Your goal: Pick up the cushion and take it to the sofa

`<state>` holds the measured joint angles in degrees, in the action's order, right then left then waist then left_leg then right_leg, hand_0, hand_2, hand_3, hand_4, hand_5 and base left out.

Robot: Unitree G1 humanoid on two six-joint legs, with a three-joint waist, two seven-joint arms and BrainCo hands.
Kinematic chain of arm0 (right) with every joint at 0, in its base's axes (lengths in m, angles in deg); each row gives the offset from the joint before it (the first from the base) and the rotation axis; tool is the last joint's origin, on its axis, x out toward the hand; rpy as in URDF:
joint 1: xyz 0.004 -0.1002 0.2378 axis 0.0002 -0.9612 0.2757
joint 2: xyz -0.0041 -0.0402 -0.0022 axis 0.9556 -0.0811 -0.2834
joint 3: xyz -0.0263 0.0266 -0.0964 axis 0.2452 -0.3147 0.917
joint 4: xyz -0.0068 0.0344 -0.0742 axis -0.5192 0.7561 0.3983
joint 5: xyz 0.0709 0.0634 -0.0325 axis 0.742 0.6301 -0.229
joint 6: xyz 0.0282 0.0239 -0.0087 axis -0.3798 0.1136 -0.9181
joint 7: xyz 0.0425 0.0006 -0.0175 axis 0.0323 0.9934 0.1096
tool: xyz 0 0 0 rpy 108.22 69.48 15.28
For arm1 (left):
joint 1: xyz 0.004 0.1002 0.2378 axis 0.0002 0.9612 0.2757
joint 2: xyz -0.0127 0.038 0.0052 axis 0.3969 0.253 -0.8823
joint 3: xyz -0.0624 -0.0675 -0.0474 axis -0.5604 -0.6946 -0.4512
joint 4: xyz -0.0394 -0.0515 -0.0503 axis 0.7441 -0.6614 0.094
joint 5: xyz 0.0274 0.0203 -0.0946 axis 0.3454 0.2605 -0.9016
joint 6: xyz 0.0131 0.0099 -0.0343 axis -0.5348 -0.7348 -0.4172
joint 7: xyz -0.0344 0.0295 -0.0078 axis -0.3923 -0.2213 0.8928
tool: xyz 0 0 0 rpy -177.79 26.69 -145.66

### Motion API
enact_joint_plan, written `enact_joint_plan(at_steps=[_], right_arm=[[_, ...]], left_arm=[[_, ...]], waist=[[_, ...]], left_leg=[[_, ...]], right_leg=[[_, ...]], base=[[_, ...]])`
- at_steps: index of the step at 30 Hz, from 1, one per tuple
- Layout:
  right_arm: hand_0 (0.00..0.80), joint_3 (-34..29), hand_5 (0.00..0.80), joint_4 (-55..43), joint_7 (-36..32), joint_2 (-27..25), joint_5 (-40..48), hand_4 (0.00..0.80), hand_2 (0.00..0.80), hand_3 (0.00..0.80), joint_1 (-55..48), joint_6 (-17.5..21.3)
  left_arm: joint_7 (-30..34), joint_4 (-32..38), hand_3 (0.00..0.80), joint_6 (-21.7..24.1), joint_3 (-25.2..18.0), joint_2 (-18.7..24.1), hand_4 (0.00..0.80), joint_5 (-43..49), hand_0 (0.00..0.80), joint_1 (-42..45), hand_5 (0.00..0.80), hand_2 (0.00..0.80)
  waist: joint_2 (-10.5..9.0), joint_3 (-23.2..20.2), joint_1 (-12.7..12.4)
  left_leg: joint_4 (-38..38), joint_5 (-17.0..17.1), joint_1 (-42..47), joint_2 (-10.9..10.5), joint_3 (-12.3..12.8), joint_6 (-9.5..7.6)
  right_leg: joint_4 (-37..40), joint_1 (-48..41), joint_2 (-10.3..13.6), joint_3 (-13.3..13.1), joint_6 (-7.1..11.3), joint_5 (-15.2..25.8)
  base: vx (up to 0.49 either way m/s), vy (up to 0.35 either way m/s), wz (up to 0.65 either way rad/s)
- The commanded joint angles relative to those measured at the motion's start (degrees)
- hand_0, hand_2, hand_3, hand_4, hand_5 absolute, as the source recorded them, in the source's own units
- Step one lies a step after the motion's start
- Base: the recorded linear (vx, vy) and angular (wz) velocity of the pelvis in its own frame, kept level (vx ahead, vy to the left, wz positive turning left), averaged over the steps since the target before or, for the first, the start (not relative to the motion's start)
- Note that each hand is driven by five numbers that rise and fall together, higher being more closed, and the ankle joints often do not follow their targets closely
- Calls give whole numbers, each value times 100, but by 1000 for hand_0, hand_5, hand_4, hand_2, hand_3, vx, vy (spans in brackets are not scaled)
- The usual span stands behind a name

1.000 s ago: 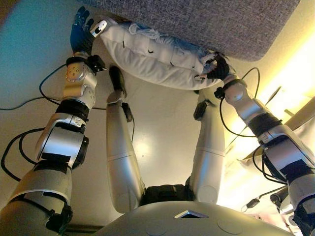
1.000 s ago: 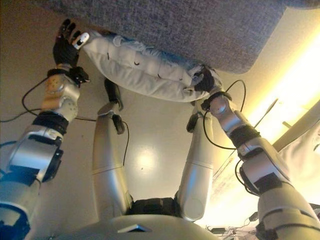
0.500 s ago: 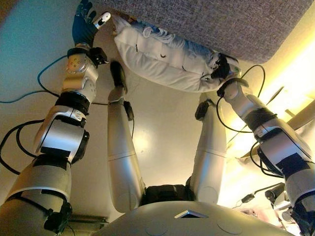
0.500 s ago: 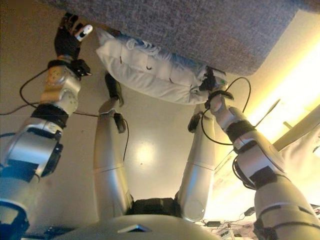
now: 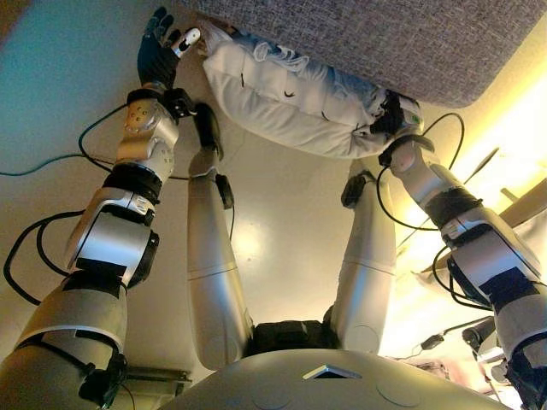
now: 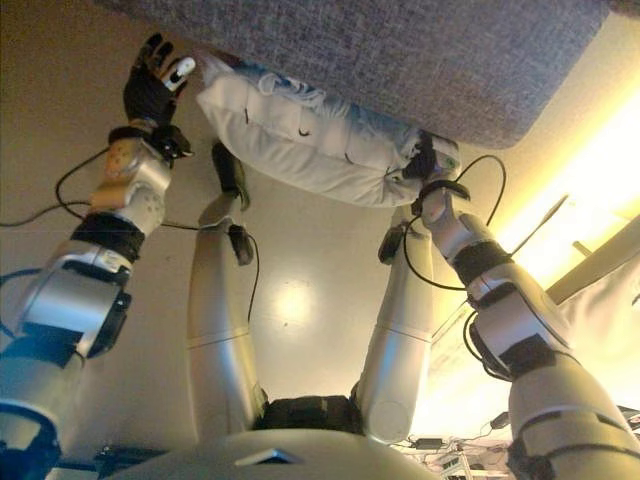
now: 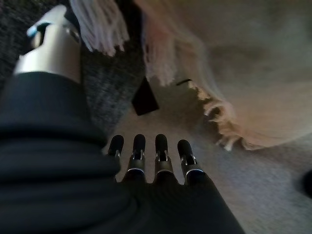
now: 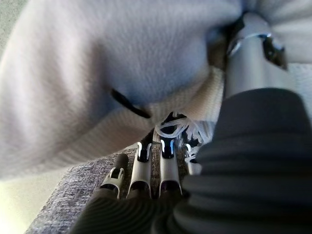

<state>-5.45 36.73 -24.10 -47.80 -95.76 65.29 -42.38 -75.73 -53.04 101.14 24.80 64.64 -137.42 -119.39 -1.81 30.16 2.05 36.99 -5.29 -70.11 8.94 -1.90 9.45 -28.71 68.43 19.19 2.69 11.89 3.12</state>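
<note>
Two hands at the white cushion (image 5: 291, 107), which lies against the grey sofa (image 5: 385, 38) edge. Left wrist view: left hand (image 7: 156, 161) fingers straight, holding nothing, cushion fringe just beyond. Right wrist view: right hand (image 8: 156, 170) fingers straight at the cushion's fringed corner, thumb pressed on top.

Legible markings: none.
We find no readable text, label, number or sign on any surface shown.
</note>
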Motion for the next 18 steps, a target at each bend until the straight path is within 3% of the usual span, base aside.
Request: enact_joint_plan(at_steps=[1,7,9,13,18], right_arm=[[0,-395,0,-56,454,-611,120,0,0,0,140,-32],[0,-371,0,4,416,-566,180,0,0,0,194,24],[0,-364,0,-3,427,-573,213,0,0,0,168,23],[0,-358,0,-156,440,-704,288,0,0,0,42,-56],[0,-294,0,-296,378,-975,347,0,0,0,-24,-45]], left_arm=[[52,99,0,188,-246,-175,0,398,0,248,0,0],[150,-1,0,418,-153,-191,0,532,0,254,0,0],[31,6,0,695,-143,-132,0,870,0,292,0,0],[-1000,219,0,1029,97,157,0,2581,0,415,0,0],[-1734,299,0,869,563,572,0,4216,0,424,0,0]], waist=[[458,-36,86],[418,-36,64],[416,-36,54],[464,-36,27],[530,-36,37]], left_leg=[[-259,221,-27,17,39,-61],[-270,223,-1,53,32,-75],[-244,207,-13,63,28,-79],[-230,196,-3,67,41,-83],[-215,184,-4,60,85,-90]], right_leg=[[-81,14,-51,-89,28,92],[-62,-24,-31,-53,24,110],[-78,-10,-18,-42,20,109],[-75,-4,19,-27,23,123],[-96,28,3,-66,10,115]], base=[[0,0,0],[0,-5,0],[0,0,0],[0,0,0],[22,69,0]])
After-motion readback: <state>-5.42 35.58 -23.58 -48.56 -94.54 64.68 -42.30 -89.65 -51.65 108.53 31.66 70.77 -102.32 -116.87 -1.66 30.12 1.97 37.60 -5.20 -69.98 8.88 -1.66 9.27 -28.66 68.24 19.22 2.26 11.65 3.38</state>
